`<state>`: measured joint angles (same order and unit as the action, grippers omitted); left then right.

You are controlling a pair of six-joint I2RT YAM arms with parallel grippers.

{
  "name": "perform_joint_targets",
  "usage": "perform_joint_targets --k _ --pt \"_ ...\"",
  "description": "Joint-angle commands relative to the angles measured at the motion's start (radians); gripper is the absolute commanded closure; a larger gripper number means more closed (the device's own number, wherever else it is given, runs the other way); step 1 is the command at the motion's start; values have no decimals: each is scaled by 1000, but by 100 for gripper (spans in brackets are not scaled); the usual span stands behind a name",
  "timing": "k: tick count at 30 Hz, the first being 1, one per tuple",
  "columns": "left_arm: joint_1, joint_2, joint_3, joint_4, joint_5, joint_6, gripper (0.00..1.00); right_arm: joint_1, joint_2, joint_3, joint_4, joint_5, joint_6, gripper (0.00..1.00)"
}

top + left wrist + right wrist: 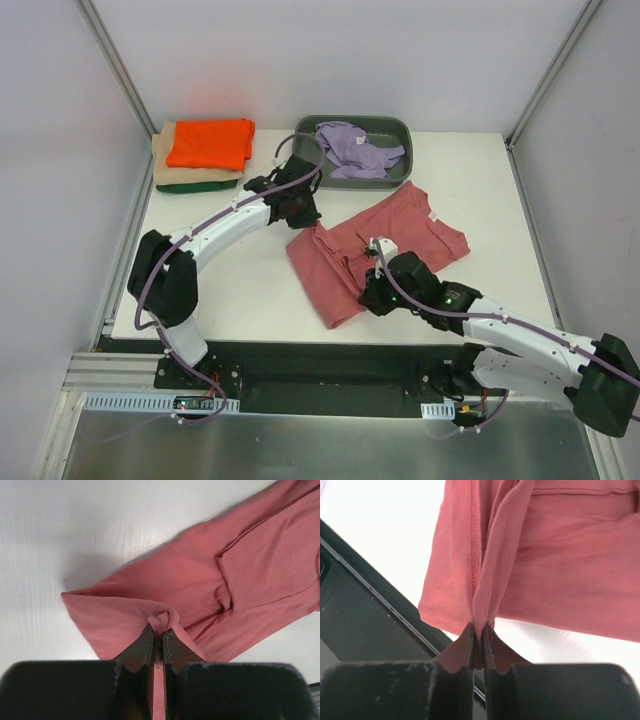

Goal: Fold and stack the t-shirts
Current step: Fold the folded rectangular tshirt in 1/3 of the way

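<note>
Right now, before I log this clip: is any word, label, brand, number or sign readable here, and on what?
No readable text in any view.
Small white tag on the rose-red t-shirt: too small to read.
Left pincer and right pincer: no markings show.

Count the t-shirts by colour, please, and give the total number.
orange t-shirt: 1
tan t-shirt: 1
dark green t-shirt: 1
lavender t-shirt: 1
rose-red t-shirt: 1
Total: 5
</note>
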<state>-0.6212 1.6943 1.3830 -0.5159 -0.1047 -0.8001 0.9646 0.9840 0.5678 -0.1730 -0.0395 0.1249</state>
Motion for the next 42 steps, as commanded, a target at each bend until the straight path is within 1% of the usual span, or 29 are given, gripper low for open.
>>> perform_joint_targets --k 1,5,10,12,18,19,20,22,23,24,25,27,28,29,33,35,36,39,42 --pt "-8 65 131 20 5 15 100 -79 -57 -31 -80 -10 12 91" --pt "-17 134 200 20 19 24 100 -154 -68 -54 -97 -16 4 91" --pt "-23 234 275 20 60 53 100 -234 -44 -68 -95 -4 -1 91" --pt "-25 264 301 20 60 62 98 -256 -28 -72 -89 -2 -7 89" --pt "-25 334 346 19 59 78 85 -306 48 -72 -74 -7 7 84" --pt "-25 347 355 19 69 84 80 -313 56 -71 -79 -2 18 81" --pt "-25 357 363 20 88 96 71 -317 58 -65 -85 7 30 77" --pt "-25 370 384 20 134 124 40 -323 51 -52 -106 80 56 58" --pt "-25 369 387 20 148 136 24 -325 44 -43 -130 119 73 52" --pt "-25 363 389 20 157 150 4 -325 36 -30 -154 163 82 48" --pt "-25 351 386 20 171 163 1 -325 25 -14 -186 193 93 41" --pt "-25 317 370 20 186 189 1 -325 1 6 -232 234 104 20" --pt "-25 285 357 20 186 194 1 -325 -16 10 -244 239 102 1" --pt "-25 259 338 19 186 202 1 -325 -31 12 -250 231 102 4" --pt "-25 141 222 24 131 214 1 -325 -102 12 -238 123 82 4" --pt "-20 75 156 24 85 216 1 -325 -137 1 -202 51 71 4" --pt "-17 49 119 28 68 214 1 -323 -148 -3 -180 -11 67 4" --pt "4 -28 13 46 48 202 1 -323 -136 -26 -64 -172 55 4" --pt "41 -73 -102 73 63 173 1 -319 -44 -13 42 -289 55 4"
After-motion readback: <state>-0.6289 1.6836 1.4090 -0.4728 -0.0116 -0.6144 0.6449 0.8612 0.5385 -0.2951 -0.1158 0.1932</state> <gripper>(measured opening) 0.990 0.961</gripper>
